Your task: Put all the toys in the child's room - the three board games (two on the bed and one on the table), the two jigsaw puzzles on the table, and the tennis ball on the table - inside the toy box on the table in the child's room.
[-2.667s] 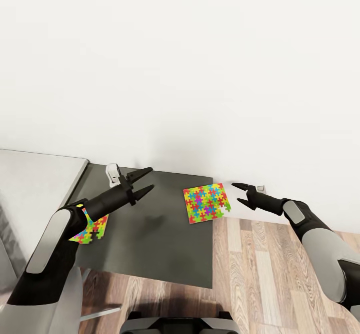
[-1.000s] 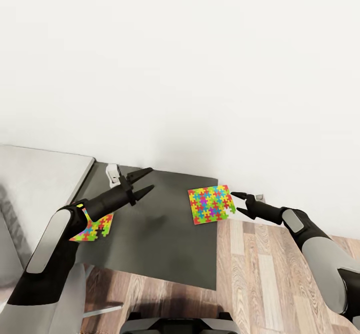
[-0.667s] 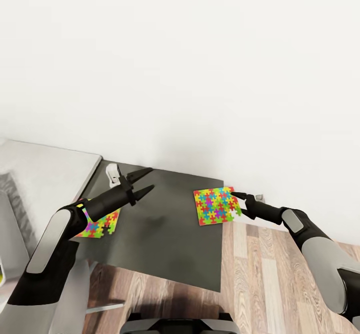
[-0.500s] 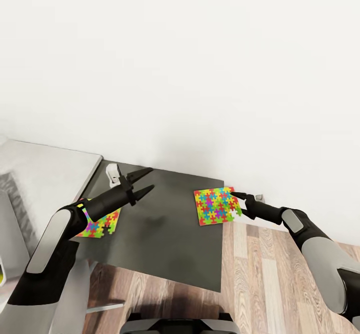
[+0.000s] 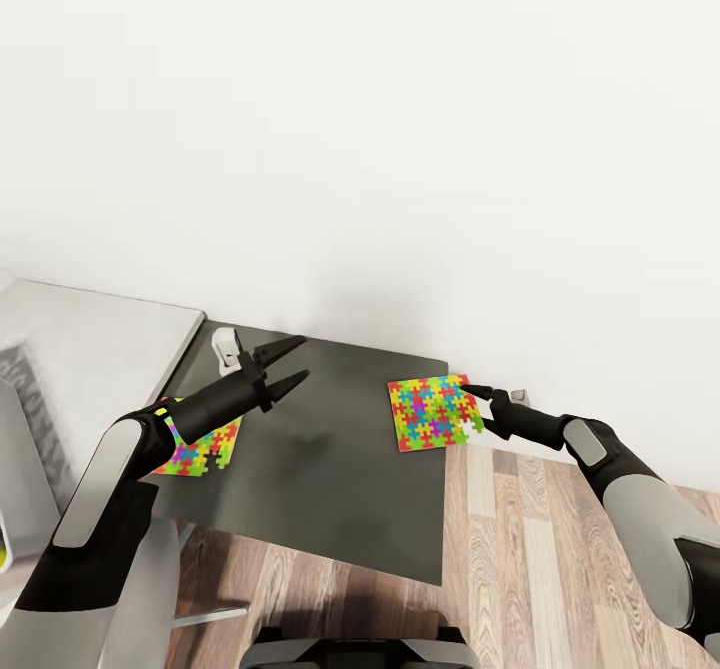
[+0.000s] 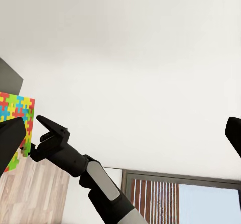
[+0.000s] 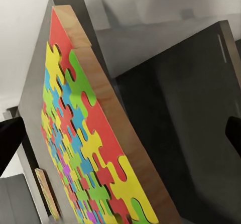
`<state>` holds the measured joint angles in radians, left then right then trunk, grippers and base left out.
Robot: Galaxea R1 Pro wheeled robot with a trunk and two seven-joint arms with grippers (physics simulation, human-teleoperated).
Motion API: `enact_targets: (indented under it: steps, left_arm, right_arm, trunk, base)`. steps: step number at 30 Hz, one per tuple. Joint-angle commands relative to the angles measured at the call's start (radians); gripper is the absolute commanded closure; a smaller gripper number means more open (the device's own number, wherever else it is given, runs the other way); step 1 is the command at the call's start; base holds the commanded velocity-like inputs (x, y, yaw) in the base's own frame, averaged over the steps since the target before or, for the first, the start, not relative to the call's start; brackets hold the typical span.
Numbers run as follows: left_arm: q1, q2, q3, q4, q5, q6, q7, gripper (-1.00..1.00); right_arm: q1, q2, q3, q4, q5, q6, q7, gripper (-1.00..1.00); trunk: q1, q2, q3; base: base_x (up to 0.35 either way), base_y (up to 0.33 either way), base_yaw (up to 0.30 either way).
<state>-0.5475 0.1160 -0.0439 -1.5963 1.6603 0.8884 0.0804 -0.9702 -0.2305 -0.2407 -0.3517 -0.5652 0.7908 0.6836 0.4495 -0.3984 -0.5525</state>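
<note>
A thin, jagged-edged jigsaw puzzle (image 5: 431, 411) of glossy interlocked pieces on a wood-grain backing is lying flat at the far right corner of the matte dark grey bench (image 5: 320, 469). The right end effector (image 5: 478, 407) is straddling its edge, fingers apart. A second puzzle (image 5: 200, 443) is resting at the bench's left edge under the left arm, whose end effector (image 5: 288, 363) is hovering spread and empty.

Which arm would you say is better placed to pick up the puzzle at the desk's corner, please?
The right. Its open gripper already straddles the edge of that jigsaw puzzle, while the left gripper hovers open over bare desk.
</note>
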Motion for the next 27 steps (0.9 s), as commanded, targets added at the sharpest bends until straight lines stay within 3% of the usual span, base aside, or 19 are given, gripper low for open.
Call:
enact_targets:
  steps: [1, 27]
  left_arm:
    - [-0.001, 0.001, -0.001, -0.001, 0.010, 0.001, 0.008, -1.00]
    - [-0.001, -0.001, -0.001, -0.001, 0.010, 0.001, 0.009, -1.00]
  right_arm:
    - [-0.001, 0.000, -0.006, 0.000, 0.002, 0.005, 0.002, -1.00]
    - [0.003, 0.000, -0.006, 0.000, 0.003, 0.005, 0.001, -1.00]
  trunk:
    - [0.001, -0.002, -0.001]
    - [0.001, -0.002, -0.001]
  base:
    - [0.000, 0.000, 0.002]
    - [0.000, 0.000, 0.024]
